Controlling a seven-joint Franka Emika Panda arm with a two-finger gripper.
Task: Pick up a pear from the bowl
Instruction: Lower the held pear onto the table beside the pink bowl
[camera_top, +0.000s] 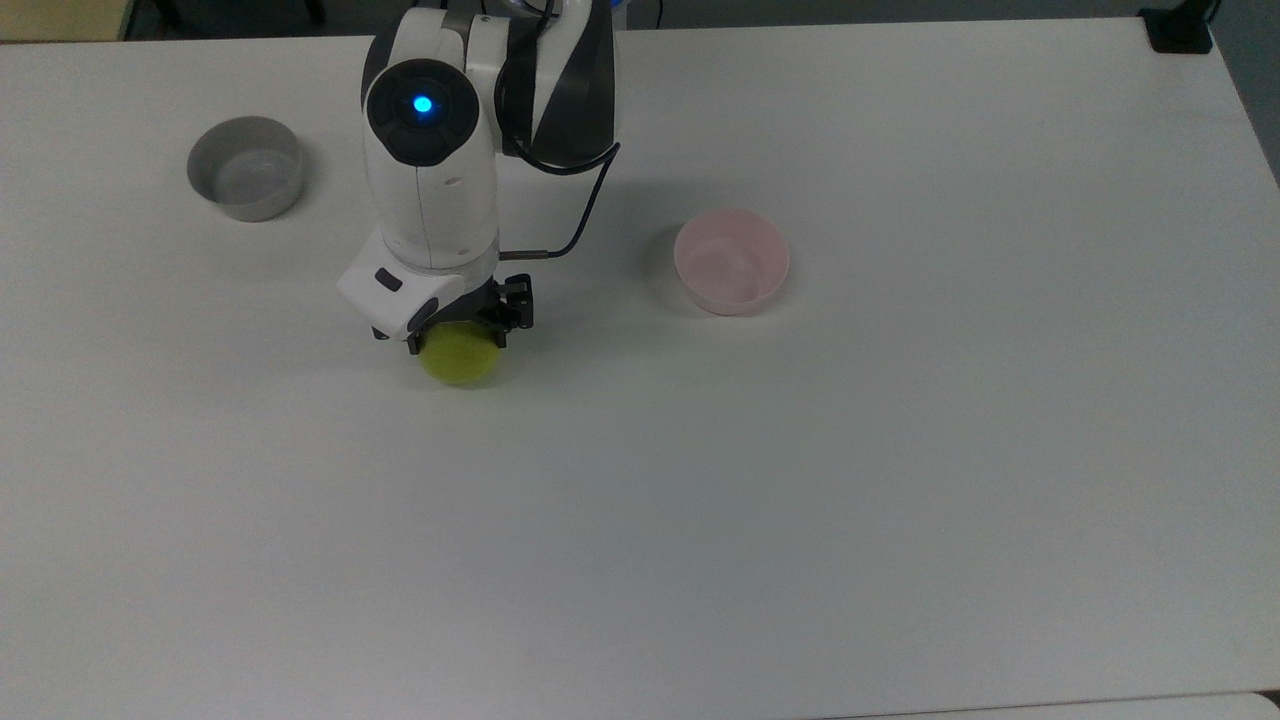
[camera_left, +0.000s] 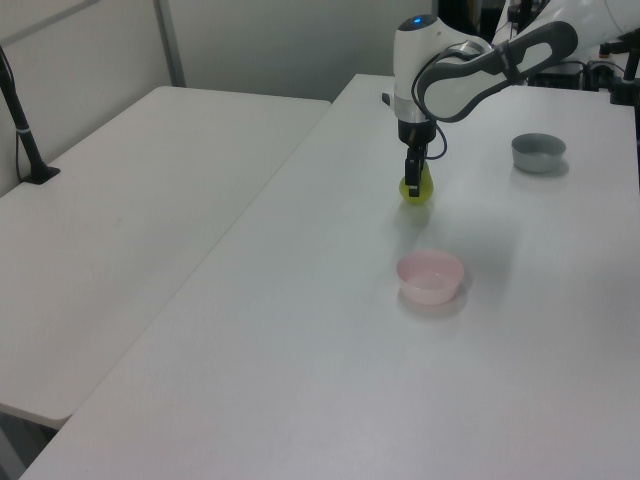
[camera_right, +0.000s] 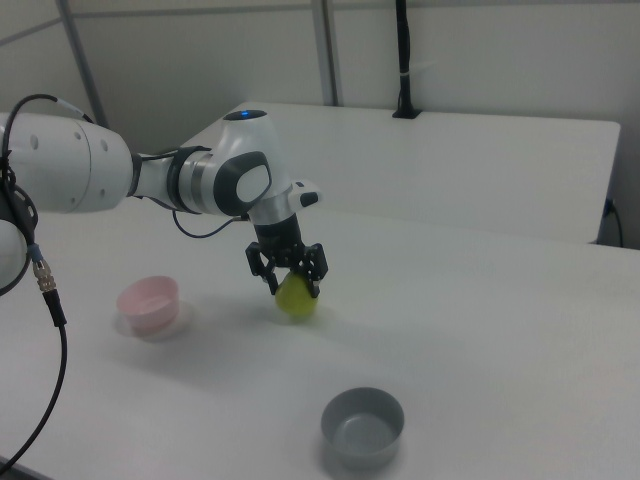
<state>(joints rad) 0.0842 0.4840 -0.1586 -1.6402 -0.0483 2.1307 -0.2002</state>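
1. The pear is gripped by the claw, low over the table, well apart from the bowl.
2. Being round, smooth, and probably light, it is best clasped across its widest part.

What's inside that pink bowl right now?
Nothing: the pink bowl is bare inside in the top view. The pear is away from it, in the gripper. The left view hides part of the bowl's floor behind its near wall.

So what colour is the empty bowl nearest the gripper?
Pale pink bowl, clearest in the top view.
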